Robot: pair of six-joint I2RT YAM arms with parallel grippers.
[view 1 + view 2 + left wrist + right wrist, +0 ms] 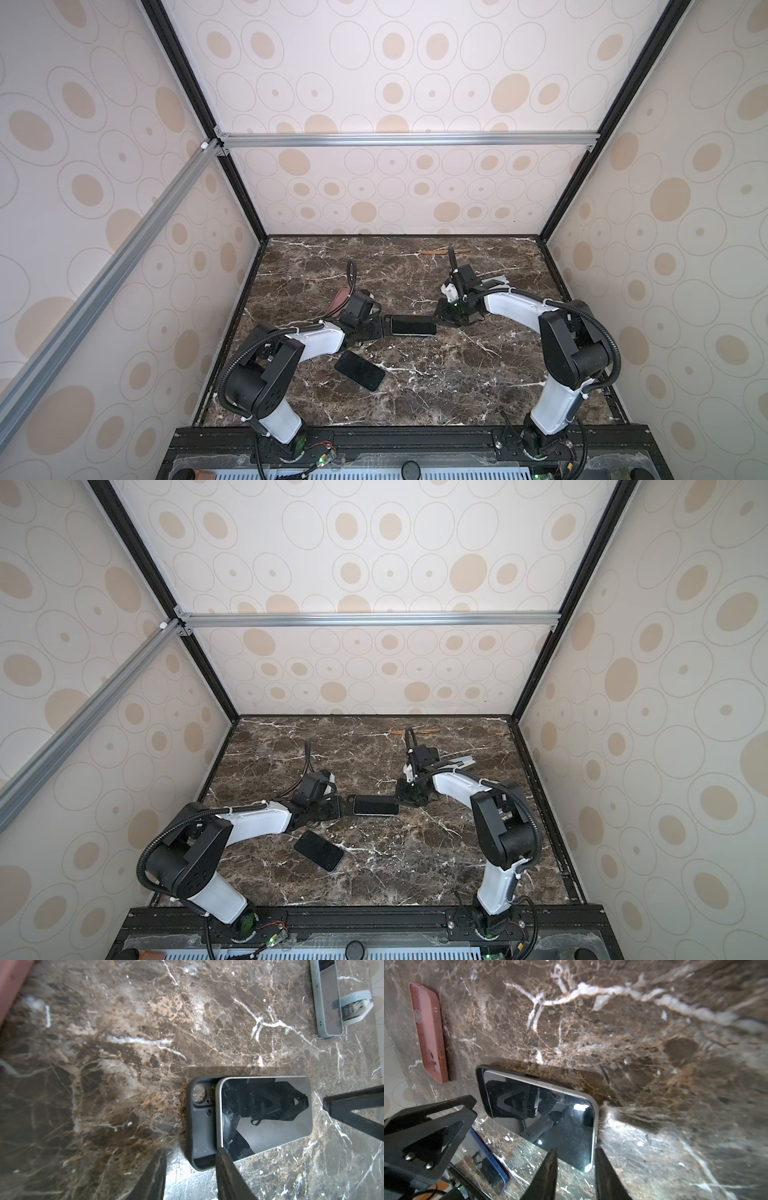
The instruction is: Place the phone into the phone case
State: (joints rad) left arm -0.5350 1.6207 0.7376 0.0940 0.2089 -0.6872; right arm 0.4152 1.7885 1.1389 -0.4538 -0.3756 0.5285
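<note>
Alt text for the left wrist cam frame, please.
A silver-edged phone lies screen up, only partly seated in a dark grey case on the marble table, the case's camera-cutout end exposed. The left gripper, open, straddles one corner of the case; the right gripper sits just off the phone's opposite end.

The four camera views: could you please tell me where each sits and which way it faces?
Both top views: high behind the robot, looking down at the marble table; left arm and right arm show.
Left wrist: on the left arm, looking past the left fingers at the phone lying partly in the dark case.
Right wrist: on the right arm, facing that phone's other end; right fingers show.
Shared: both wrists see the phone.
</note>
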